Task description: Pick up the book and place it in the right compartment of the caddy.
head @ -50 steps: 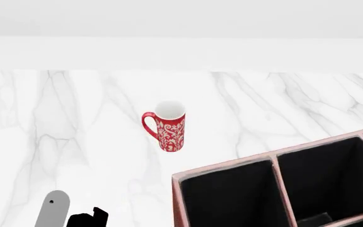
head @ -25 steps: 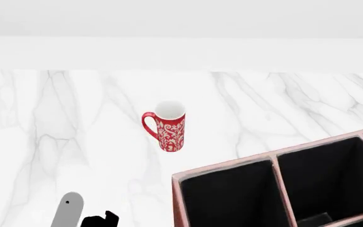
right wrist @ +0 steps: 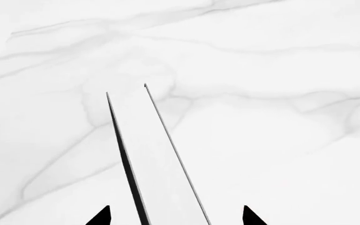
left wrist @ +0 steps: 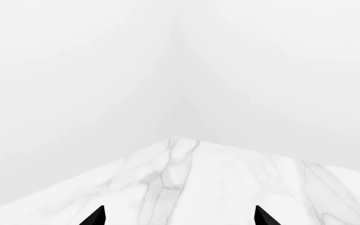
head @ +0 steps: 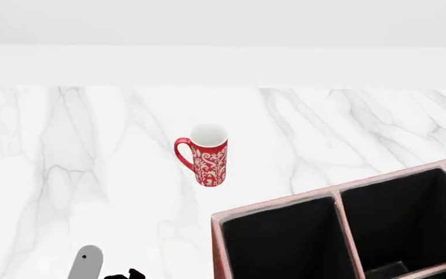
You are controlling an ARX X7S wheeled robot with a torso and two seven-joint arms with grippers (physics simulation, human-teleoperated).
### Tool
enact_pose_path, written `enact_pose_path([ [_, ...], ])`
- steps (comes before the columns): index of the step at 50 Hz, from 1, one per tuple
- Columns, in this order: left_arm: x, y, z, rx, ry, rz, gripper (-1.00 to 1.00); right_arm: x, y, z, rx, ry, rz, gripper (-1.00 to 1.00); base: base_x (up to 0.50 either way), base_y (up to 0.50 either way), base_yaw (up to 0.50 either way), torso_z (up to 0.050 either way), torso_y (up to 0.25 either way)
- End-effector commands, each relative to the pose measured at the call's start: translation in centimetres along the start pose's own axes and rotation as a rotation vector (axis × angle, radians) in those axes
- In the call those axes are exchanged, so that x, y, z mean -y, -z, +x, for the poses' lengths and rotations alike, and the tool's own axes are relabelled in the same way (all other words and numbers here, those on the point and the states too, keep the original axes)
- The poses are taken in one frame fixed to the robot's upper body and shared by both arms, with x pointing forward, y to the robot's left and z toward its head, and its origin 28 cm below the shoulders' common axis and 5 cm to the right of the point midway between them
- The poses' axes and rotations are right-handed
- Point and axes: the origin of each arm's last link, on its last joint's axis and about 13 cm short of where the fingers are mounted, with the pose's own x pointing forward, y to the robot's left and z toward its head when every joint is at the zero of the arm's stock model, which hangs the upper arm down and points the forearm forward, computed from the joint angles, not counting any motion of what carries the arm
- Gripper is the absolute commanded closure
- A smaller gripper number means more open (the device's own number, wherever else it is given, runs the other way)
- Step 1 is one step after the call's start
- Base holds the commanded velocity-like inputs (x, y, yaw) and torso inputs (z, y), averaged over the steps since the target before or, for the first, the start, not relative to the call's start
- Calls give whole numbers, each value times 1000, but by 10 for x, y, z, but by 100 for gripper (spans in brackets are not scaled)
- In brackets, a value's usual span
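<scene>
The book [right wrist: 158,164] sits between the right gripper [right wrist: 176,216]'s 2 fingertips, white page edges facing the wrist camera; whether the jaws are pinching it or merely flanking it I cannot tell. It stands on the marble worktop [head: 347,122]. The left gripper [left wrist: 178,216] shows 2 tips spread wide, nothing between them. Beyond the caddy [head: 277,204]'s far-left corner stands a red mug [head: 206,156]. The caddy's visible compartments hold no book, so carrying and placing remain.
</scene>
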Motion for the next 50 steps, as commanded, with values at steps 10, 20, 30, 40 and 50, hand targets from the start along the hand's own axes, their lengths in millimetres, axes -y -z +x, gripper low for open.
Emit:
enact_pose_path([
  [10,-3,2,0,2,-5,15,-100,3,8,19,-2,-50,21,-100,0,0,0,0,0],
  [20,-1,3,0,1,0,15,-100,3,15,22,-2,-58,40,100,0,0,0,0,0],
  [30,-1,3,0,3,2,16,-100,2,16,20,5,-61,42,100,0,0,0,0,0],
  [40,-2,1,0,9,2,14,-100,3,-2,8,83,22,20,100,0,0,0,0,0],
  [50,-1,1,-1,12,4,11,-100,6,-11,-2,113,75,16,100,0,0,0,0,0],
])
